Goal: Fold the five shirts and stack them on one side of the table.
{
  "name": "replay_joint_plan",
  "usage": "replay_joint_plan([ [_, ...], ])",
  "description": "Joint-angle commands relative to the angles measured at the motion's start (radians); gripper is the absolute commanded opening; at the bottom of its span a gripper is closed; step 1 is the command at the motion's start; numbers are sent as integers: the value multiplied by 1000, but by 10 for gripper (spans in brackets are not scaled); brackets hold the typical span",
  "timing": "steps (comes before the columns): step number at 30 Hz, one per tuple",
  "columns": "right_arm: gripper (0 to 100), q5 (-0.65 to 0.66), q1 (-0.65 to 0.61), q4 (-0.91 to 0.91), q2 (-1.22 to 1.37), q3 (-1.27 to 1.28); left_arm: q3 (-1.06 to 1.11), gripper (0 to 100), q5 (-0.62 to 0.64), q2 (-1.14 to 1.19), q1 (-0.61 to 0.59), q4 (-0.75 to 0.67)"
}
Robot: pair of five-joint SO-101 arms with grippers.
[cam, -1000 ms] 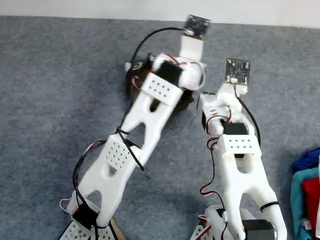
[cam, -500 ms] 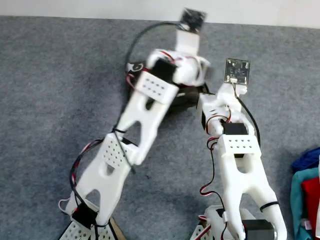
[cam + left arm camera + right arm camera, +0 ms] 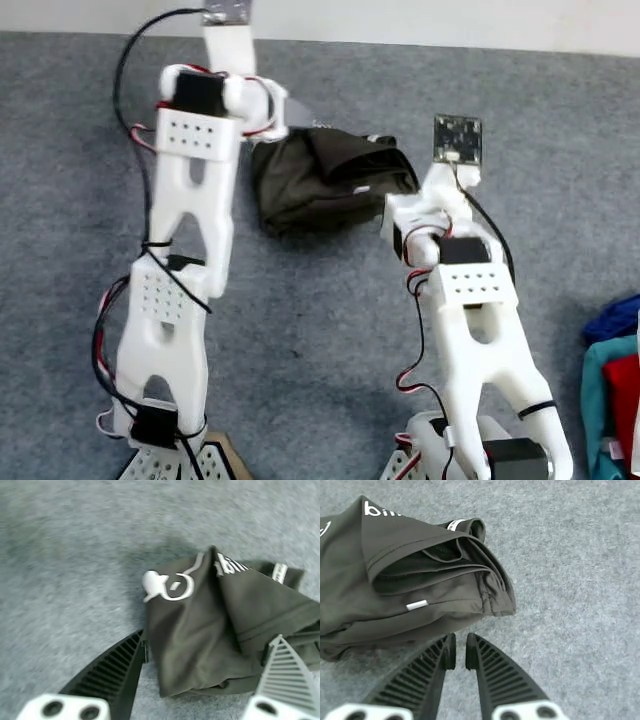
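- Currently my left claw (image 3: 210,635) is spread wide and grips nothing. Its black finger (image 3: 117,672) and its pale finger (image 3: 282,675) stand on either side of the dark shirt (image 3: 200,605).
- The dark shirt lies as a loosely folded bundle on the grey table (image 3: 80,220), right between those open fingers. I cannot tell whether either fingertip presses on the cloth.
- The shirt's white print (image 3: 167,584) faces up just beyond the black finger's tip.
- My right claw (image 3: 460,637) is all but closed, with a thin slit between the fingers and nothing in it.
- Its tips stop just short of the bundle's folded edge, near it but apart, with bare table between.
- A small white tag (image 3: 416,604) on the cloth lies just ahead of the right claw, and the layered folds open toward it.
- In the high view the bundle sits between the two claws, the left one at one end and the right at the other.
- The pile of shirts (image 3: 612,385), blue, teal and red, lies well apart from both claws, back beside the right arm's base.
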Motion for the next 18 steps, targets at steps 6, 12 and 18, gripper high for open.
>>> replay_joint_plan([
  [6,54,-5,-96,239,232,-437,564,152,15,-467,-85,0],
  [12,54,-8,-159,305,556,-802,978,258,21,-650,-111,-213],
  [18,54,-6,-255,300,777,-1000,1248,267,25,-659,-68,-580],
])
